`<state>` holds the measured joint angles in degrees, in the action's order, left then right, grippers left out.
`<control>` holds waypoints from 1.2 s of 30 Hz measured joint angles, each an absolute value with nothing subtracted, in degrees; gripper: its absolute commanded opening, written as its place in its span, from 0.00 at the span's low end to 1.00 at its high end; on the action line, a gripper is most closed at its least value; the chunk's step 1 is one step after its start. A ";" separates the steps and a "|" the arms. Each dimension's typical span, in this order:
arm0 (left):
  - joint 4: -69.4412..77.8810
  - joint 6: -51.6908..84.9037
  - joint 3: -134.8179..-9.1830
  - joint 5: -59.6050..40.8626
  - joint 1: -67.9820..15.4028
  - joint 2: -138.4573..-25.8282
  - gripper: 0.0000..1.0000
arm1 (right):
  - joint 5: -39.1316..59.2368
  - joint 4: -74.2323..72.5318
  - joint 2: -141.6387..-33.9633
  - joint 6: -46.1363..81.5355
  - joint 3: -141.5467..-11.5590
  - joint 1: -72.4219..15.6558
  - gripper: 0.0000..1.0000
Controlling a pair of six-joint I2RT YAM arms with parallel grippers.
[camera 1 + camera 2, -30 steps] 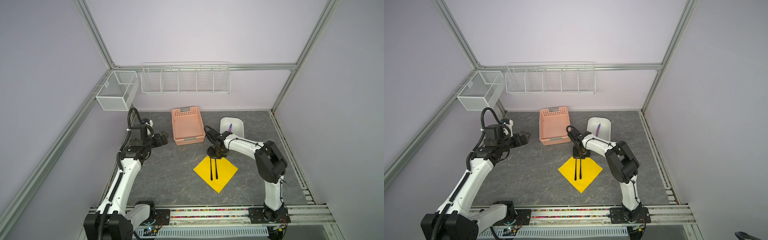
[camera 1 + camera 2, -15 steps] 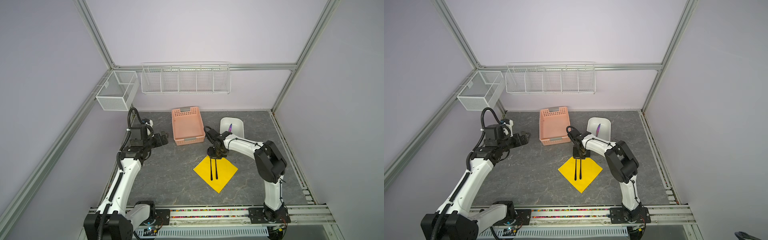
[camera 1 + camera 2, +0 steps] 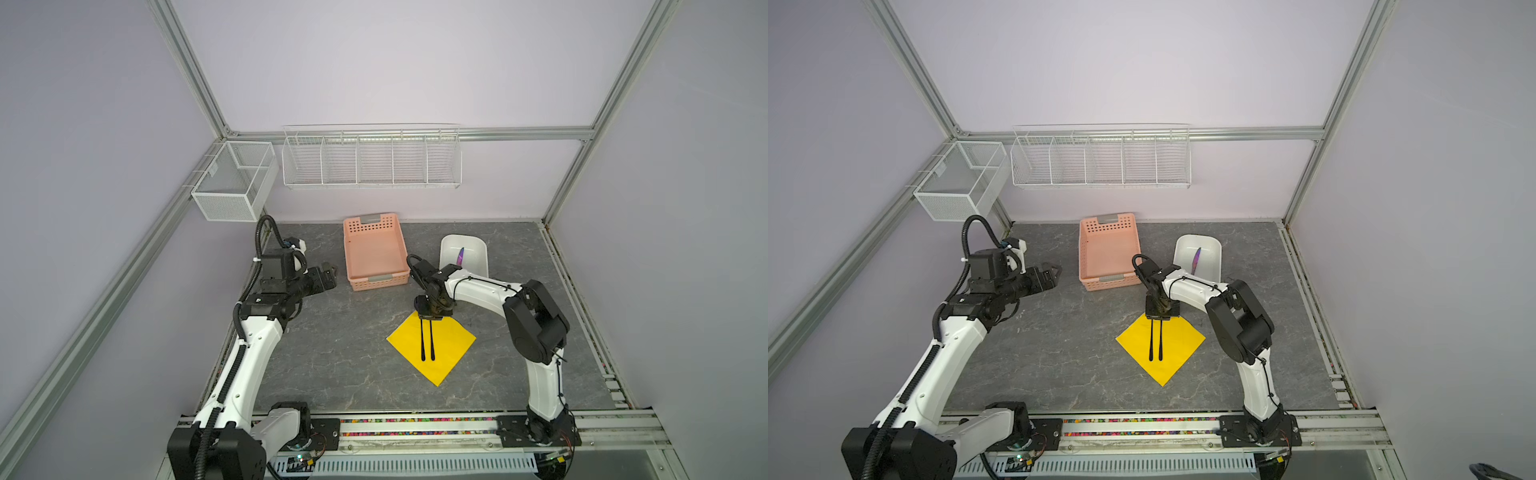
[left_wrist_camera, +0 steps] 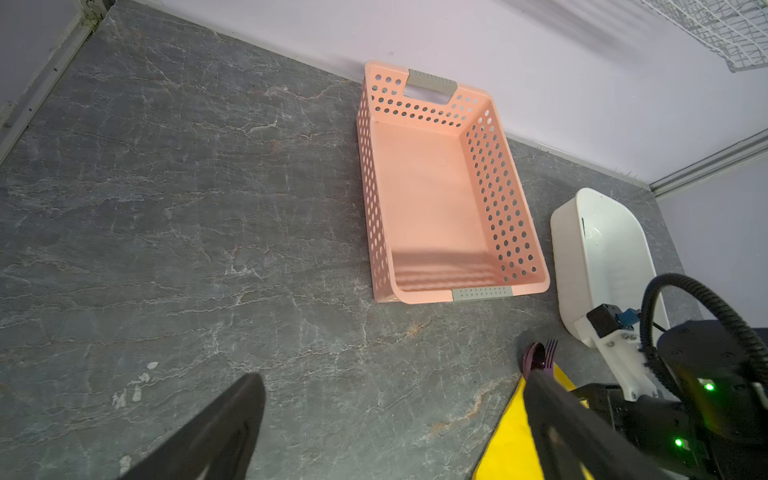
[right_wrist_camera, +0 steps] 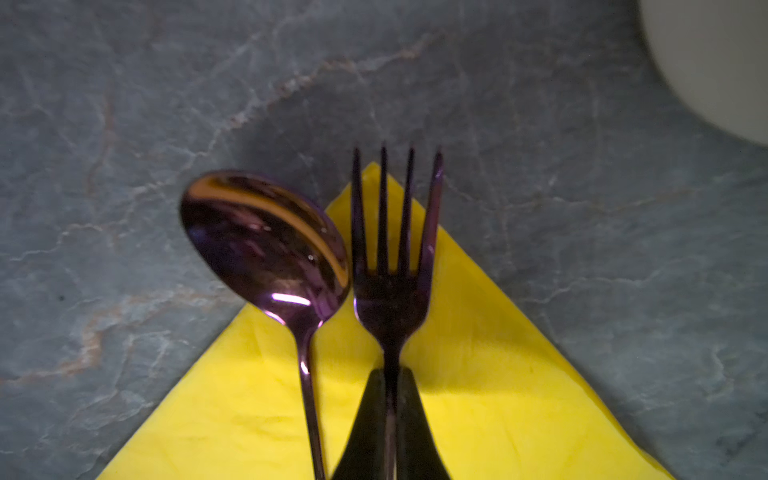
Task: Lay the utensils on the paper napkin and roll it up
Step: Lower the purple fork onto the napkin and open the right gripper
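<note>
A thin bright yellow square paper napkin point(image 3: 432, 348) lies flat as a diamond on the grey marbled tabletop point(image 3: 340, 353), right of the middle in both top views. Two thin black handles run side by side across it, pointing toward the front rail. In the right wrist view they belong to a glossy purple-black spoon point(image 5: 266, 245) and a matching four-tined fork point(image 5: 390, 291). Both heads lie at the napkin's far corner. The spoon bowl is mostly over bare tabletop and the fork's tine tips reach just past the corner. The right gripper point(image 5: 388, 374) stands over that corner with its black fingers pressed together on the fork's neck. Whether the fork rests on the sheet or is slightly lifted cannot be told. On the left, the left gripper point(image 3: 331, 275) hangs above bare tabletop with its fingers spread wide and nothing between them, aimed at a pink perforated plastic basket point(image 3: 374, 257). Right of the basket sits a white rounded rectangular tub point(image 3: 473, 257), and the third utensil, a purple-bladed knife point(image 3: 460, 255), leans inside it. A white wire shelf point(image 3: 372, 160) and a white mesh bin point(image 3: 235, 180) hang on the walls behind.
</note>
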<state>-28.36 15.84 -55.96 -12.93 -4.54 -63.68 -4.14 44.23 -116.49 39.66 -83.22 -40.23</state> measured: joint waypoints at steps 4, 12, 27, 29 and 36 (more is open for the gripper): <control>-28.38 15.84 -55.96 -12.91 -4.54 -63.68 0.97 | -3.73 43.81 -116.49 39.66 -83.18 -40.23 0.07; -28.38 15.84 -55.96 -12.91 -4.54 -63.68 0.97 | -3.55 43.79 -116.53 39.68 -83.18 -40.23 0.08; -28.38 15.84 -55.96 -12.91 -4.54 -63.68 0.97 | -3.62 44.10 -116.40 40.12 -82.94 -40.23 0.19; -28.38 15.84 -55.96 -12.91 -4.54 -63.68 0.97 | -3.73 44.69 -115.90 40.12 -82.94 -40.23 0.19; -28.38 15.84 -55.96 -12.91 -4.54 -63.68 0.97 | -4.69 47.27 -110.65 40.10 -83.22 -40.23 0.18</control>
<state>-28.38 15.84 -55.96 -12.91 -4.54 -63.68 -4.69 47.27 -110.65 40.10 -83.22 -40.23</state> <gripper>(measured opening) 0.973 0.183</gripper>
